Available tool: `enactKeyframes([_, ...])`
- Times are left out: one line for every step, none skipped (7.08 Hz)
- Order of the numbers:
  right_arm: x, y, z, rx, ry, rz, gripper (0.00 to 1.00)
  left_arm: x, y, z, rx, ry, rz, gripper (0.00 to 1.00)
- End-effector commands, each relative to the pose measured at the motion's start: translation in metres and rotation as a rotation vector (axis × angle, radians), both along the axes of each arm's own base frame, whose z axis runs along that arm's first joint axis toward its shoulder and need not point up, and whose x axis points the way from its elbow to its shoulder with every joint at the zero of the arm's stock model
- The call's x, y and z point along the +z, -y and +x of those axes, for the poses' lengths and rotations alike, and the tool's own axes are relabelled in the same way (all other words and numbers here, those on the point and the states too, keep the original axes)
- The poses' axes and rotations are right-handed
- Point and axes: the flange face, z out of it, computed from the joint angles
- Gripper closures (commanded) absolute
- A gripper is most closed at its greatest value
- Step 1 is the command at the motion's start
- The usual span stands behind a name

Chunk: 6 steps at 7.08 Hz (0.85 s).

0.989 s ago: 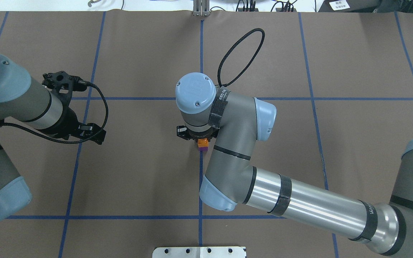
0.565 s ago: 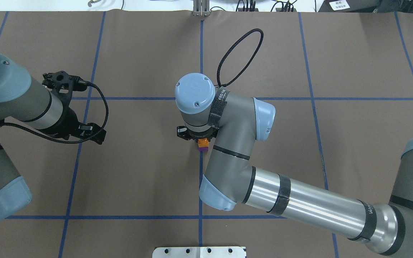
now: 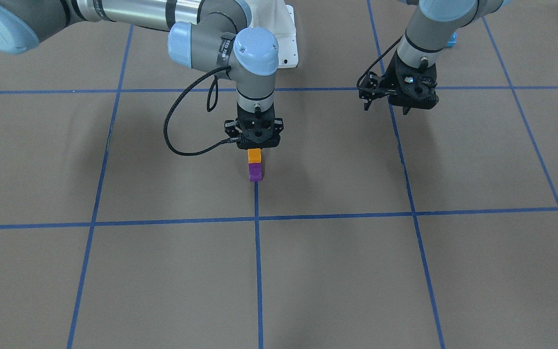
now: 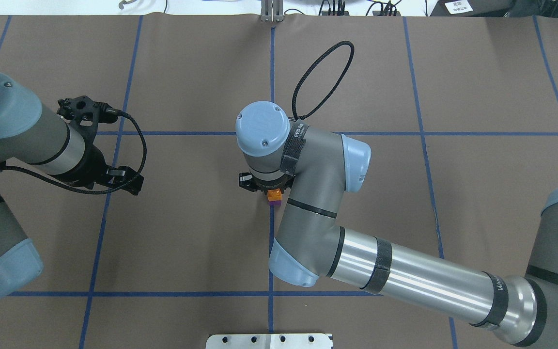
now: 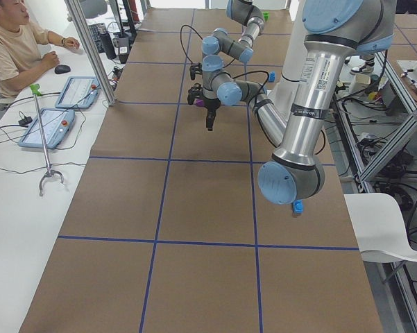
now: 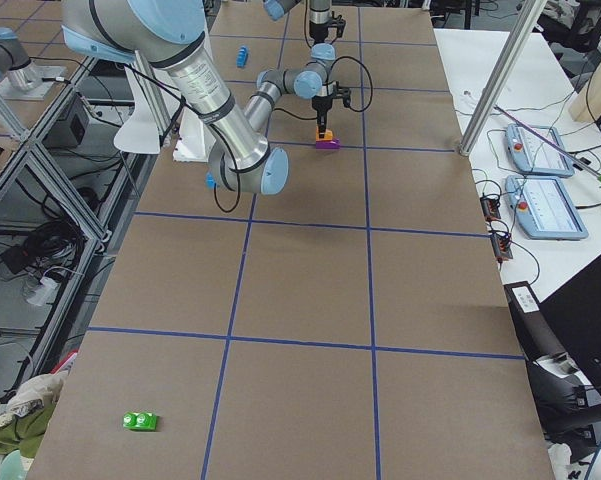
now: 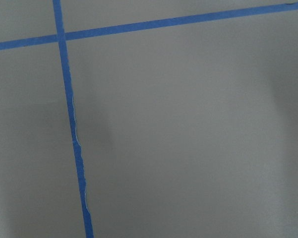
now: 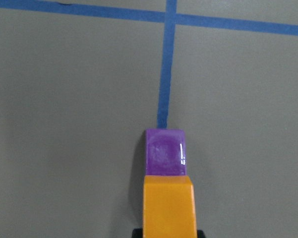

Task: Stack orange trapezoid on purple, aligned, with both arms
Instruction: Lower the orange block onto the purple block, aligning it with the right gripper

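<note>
Right gripper (image 3: 256,148) grips the orange trapezoid (image 3: 255,155) from above. The block hangs directly beneath it, seated on the purple block (image 3: 255,172), faces roughly flush. Left gripper (image 3: 400,99) is well off to the side and carries nothing; fingers spread wide. Risks: if the stud is not fully pressed home, releasing or lifting could drag the orange askew, and any sideways nudge would slide the light purple base on the mat (image 3: 162,271). Both blocks are small, glossy hard plastic, the orange one with a sloped side; the mat is matte brown.
</note>
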Motion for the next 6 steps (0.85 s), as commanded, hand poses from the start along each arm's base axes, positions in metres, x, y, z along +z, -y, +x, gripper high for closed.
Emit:
enactKeyframes([0.0009,-0.0006,-0.0007,-0.006,0.000,0.005,1.00,-0.0034,0.0006,0.0015,-0.004,-0.004,0.000,0.00])
enactKeyframes([-0.0002,-0.0005,-0.0007,-0.006,0.002,0.005,1.00,-0.0026,0.0004,0.0014,-0.004,-0.003,-0.001,0.00])
enactKeyframes([0.0009,0.0004,0.0000,-0.004,0.000,0.004,0.95,-0.0034,0.0006,0.0015,-0.005,-0.004,-0.001,0.00])
enactKeyframes([0.0009,0.0004,0.0000,-0.004,0.000,0.004,0.83,-0.0034,0.0006,0.0015,-0.005,-0.004,-0.001,0.00])
enactKeyframes([0.0009,0.0004,0.0000,-0.004,0.000,0.004,0.54,-0.0032,0.0006,0.0015,-0.004,-0.003,-0.001,0.00])
enactKeyframes([0.0027,-0.0013,-0.0017,0.001,-0.002,-0.005,0.08,-0.0056,0.0015,0.0014,-0.007,-0.007,0.001,0.00])
